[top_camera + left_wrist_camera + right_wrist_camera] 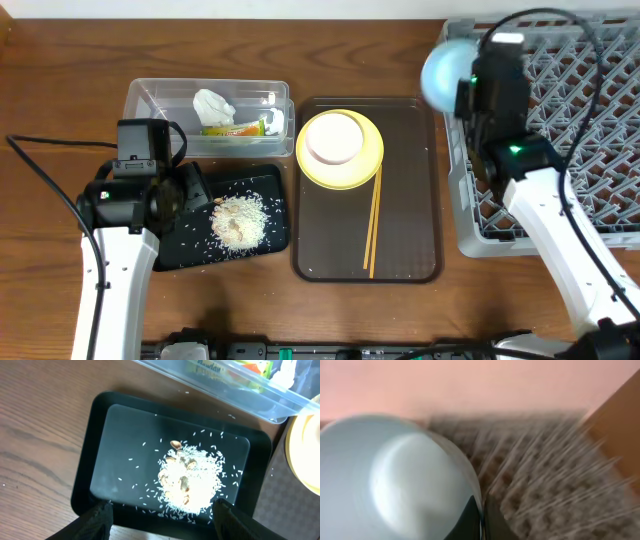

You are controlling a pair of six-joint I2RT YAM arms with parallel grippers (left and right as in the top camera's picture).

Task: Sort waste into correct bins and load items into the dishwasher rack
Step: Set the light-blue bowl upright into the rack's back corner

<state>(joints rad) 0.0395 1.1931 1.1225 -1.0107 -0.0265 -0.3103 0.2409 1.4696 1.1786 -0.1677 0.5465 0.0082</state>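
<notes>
Light-blue bowl at the dishwasher rack left edge, pinched by right gripper for loading.
Overhead: rice piled in black tray, tissue and wrapper in clear tub, so waste looks sorted. Left wrist: left gripper spread wide, empty, over that tray. Right wrist: blurred; fingers clamp the bowl rim, rack beyond.

Dark lettering noted on the yellow-green wrapper inside the clear tub; too blurred to be read. No other text made out.
</notes>
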